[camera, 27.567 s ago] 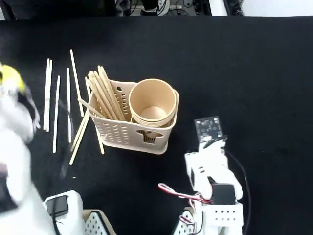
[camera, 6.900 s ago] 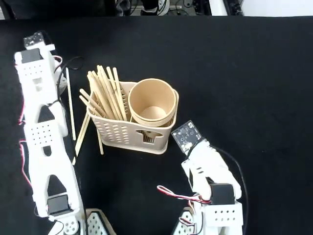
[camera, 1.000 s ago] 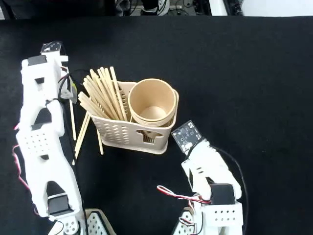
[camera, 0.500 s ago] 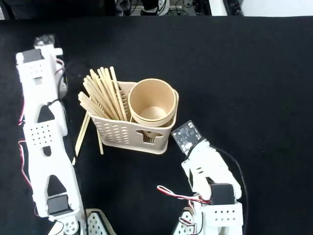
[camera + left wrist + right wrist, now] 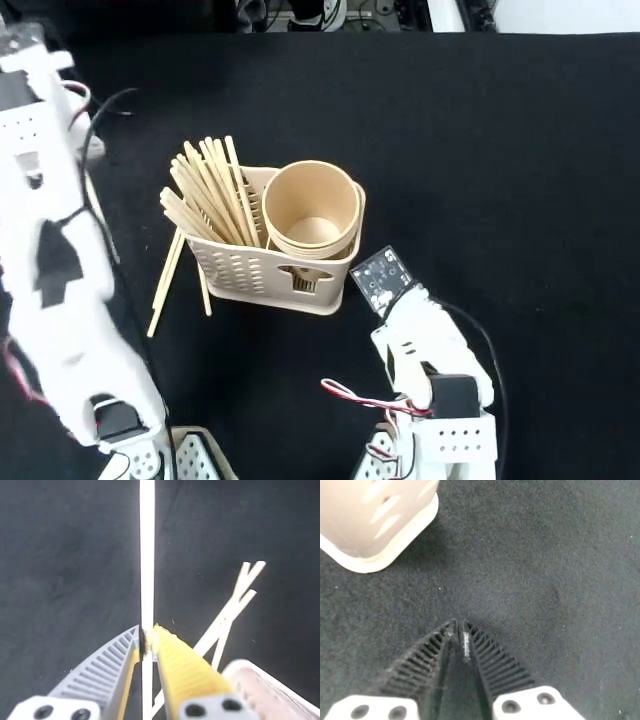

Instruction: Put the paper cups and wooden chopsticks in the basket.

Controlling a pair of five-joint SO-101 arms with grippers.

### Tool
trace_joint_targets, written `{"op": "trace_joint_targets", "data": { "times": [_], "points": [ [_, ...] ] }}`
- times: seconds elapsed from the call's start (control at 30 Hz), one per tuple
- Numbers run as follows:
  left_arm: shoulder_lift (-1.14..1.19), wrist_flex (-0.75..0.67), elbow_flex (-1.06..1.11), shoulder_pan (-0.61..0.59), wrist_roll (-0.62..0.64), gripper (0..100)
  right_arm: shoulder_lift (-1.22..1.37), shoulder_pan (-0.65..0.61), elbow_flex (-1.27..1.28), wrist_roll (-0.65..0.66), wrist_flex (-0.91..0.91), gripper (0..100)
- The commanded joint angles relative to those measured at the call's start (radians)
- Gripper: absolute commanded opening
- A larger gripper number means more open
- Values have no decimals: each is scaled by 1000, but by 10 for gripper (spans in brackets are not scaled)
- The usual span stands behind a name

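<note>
One chopstick (image 5: 147,555) stands pinched between the clenched jaws of the left gripper (image 5: 146,642), lifted clear of the black table (image 5: 500,150), with the slotted basket (image 5: 260,275) off to one side. The step in hand appears to be carrying this stick across to the basket, where the nested paper cups (image 5: 312,205) already sit in one compartment and a fanned bundle of sticks (image 5: 205,195) fills the other. The next move calls for swinging the held stick over the bundle's side, tipping it so that one end drops inside the wall, and only then letting go; a release too early would likely send it sliding down the outside. The loose chopsticks (image 5: 165,285) lie on the cloth with their upper ends against the basket's left wall, so the job looks close to done but not finished. The right gripper (image 5: 458,630) is clenched on nothing, hanging low over the cloth just beside the basket's near corner. From overhead, the left arm (image 5: 50,250) covers the table's left edge, and what lies beneath it cannot be made out. The exact count of loose sticks is hard to judge, since they overlap, and the held stick's far end runs out of the wrist camera's frame.
</note>
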Motion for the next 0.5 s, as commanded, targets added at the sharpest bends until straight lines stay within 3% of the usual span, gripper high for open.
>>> {"op": "trace_joint_targets", "data": {
  "times": [0.0,0.2,0.47],
  "points": [
    [-493,-12,171,-4,15,29,-70,8,-2,6,3,12],
    [-968,-207,453,30,15,29,-70,8,-2,6,3,12],
    [-1556,-666,1040,262,14,29,-70,8,-2,6,3,12]
  ]
}}
